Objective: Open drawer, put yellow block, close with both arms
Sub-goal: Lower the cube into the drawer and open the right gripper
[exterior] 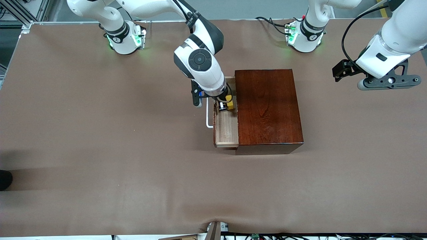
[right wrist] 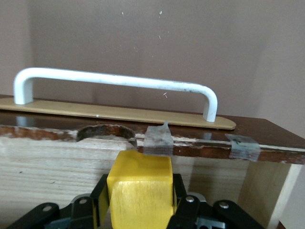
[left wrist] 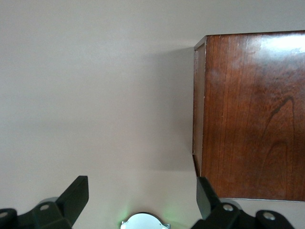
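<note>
Front view shows us the drawer pulled out of the wooden box, so opening is done. Our right gripper pinches the yellow block over the drawer; releasing and closing remain. Our left gripper waits spread beside the box.

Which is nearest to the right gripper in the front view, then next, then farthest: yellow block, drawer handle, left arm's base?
1. Yellow block: held in the right gripper, inside the open drawer.
2. Drawer handle: on the drawer's front, beside the gripper.
3. Left arm's base: at the table's robot edge.
</note>
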Tool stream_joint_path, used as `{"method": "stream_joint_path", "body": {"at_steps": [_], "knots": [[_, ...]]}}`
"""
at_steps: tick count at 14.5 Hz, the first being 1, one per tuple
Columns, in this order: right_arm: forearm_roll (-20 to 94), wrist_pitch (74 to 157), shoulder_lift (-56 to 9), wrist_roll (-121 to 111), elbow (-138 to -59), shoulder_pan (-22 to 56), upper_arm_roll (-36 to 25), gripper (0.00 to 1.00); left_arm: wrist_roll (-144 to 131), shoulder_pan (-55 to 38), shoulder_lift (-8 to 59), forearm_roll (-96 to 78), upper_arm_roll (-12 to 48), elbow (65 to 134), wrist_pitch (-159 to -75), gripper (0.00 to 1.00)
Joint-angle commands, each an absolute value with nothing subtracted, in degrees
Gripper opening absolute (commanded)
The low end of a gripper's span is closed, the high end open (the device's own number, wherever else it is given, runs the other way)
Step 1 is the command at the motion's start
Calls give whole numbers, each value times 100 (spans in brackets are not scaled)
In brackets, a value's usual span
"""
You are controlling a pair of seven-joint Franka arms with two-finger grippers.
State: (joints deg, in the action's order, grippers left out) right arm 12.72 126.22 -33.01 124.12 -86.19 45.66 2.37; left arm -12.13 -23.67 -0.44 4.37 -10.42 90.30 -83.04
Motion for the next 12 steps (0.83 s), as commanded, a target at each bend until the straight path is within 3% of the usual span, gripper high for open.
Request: {"method": "stream_joint_path", "body": {"at_steps": [1,3,6,9,12], "knots": [[1231,12621,-3427,12524,-8455,4693,149,5,-1064,-2356,-132,466,-1028,9097,-8376,100],[1125,12621,-3515,12524,-8455,4772,149,26,-1055,-2303,-184,457,-1020,9097,-8411,100],[1116,12560,-3507,12586,-8315,4711,141,96,-1055,-2285,-307,440,-1028,9123,-8402,100],[1160,12394,-3472,12560,-7973,4536,149,100,-1028,-2232,-369,396,-1037,9106,-8385,100],[1134,11411,-3463,12516,-7315,4246,149,100,-1020,-2215,-352,343,-1046,9018,-8463,100]]}}
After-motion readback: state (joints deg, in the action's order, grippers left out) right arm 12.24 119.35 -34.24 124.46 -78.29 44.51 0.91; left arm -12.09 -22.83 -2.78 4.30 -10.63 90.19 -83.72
